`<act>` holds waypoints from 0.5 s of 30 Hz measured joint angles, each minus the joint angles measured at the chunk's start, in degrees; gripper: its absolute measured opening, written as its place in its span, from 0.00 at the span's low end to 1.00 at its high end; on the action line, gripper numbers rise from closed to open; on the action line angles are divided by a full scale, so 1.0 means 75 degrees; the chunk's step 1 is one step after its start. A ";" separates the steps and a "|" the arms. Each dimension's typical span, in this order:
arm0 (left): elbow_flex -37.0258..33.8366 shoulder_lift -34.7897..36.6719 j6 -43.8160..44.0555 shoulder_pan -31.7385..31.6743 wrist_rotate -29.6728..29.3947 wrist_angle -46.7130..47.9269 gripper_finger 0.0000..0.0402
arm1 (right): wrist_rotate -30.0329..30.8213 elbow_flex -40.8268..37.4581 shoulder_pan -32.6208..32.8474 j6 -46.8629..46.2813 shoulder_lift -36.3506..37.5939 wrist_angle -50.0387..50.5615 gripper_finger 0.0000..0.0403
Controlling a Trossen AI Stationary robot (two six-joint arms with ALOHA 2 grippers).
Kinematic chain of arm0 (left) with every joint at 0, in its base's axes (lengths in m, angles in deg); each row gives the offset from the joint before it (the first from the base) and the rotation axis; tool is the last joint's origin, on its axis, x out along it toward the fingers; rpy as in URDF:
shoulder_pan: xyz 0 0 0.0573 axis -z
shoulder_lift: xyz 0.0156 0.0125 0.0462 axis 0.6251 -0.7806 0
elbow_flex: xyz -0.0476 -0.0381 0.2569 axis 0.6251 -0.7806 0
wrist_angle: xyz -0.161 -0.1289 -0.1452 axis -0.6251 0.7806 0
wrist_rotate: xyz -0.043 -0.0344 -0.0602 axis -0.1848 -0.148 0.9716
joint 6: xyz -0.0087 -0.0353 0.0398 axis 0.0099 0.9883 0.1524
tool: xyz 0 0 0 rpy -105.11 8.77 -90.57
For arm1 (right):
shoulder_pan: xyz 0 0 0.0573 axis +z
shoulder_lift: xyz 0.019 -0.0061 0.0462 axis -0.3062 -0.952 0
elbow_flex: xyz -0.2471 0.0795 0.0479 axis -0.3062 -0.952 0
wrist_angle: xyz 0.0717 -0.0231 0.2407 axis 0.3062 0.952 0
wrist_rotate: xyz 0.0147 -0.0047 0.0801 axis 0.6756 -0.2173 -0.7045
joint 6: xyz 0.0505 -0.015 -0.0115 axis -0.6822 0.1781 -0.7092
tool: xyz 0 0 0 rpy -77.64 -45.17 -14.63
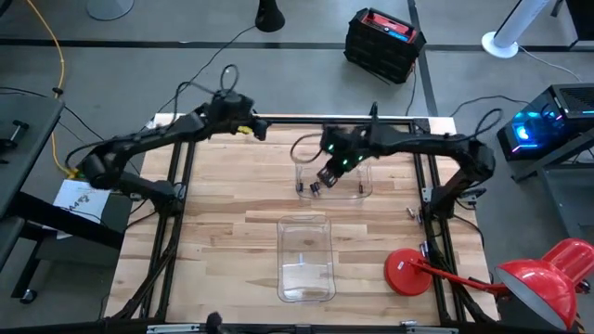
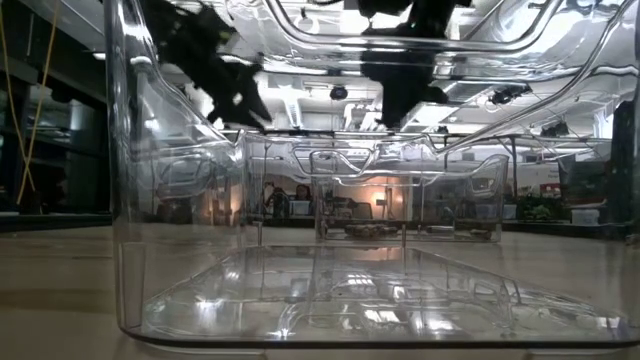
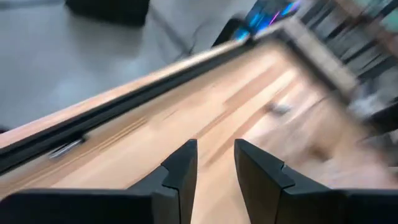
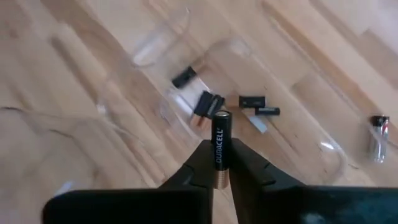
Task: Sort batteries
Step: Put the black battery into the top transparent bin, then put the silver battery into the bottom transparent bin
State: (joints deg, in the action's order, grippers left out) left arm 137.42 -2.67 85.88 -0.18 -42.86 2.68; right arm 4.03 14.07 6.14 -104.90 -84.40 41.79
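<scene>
Holding a black cylindrical Duracell battery [image 4: 219,147] upright between its two dark fingers, our right gripper [image 1: 321,178] hangs over the far clear plastic tray [image 1: 360,190]. We pinch the cell only at its lower part, so it could tip or slip out and roll away on the wooden table [image 1: 223,232]. Several small dark batteries [image 4: 208,103] lie below in that tray, one more [image 4: 379,127] beside it. Our left gripper [image 3: 214,162], fingers slightly apart and empty, is moving near the far left edge.
</scene>
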 joint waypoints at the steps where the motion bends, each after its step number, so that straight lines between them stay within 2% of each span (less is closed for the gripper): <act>1: 0.0234 -0.0279 -0.0239 -0.0096 0.0008 0.0317 0.25 | 0.0077 -0.0003 0.0040 -0.0103 -0.0097 0.0026 0.10; 5: 0.1263 -0.1307 -0.1168 -0.0343 -0.0072 0.1508 0.25 | 0.0231 0.0002 -0.0048 -0.0318 -0.0244 0.0275 0.24; 9: 0.1951 -0.2128 -0.1687 -0.0428 -0.0593 0.2367 0.25 | 0.0447 0.0002 -0.0102 -0.0499 -0.0159 0.0703 0.34; 12: 0.2064 -0.2443 -0.1691 -0.0469 -0.1572 0.2412 0.23 | 0.0930 0.0007 0.0017 -0.0796 -0.0017 0.1269 0.36; 14: 0.1923 -0.2674 -0.1526 -0.0537 -0.2303 0.2085 0.18 | 0.1234 0.0008 0.0089 -0.0987 0.0036 0.1565 0.37; 15: 0.1838 -0.2823 -0.1297 -0.0611 -0.2391 0.1875 0.14 | 0.1348 0.0008 0.0118 -0.1085 0.0042 0.1658 0.37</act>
State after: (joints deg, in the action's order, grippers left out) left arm 151.21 -23.84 76.15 -4.76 -60.79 16.74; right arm 14.14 14.13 7.02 -113.04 -84.08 54.23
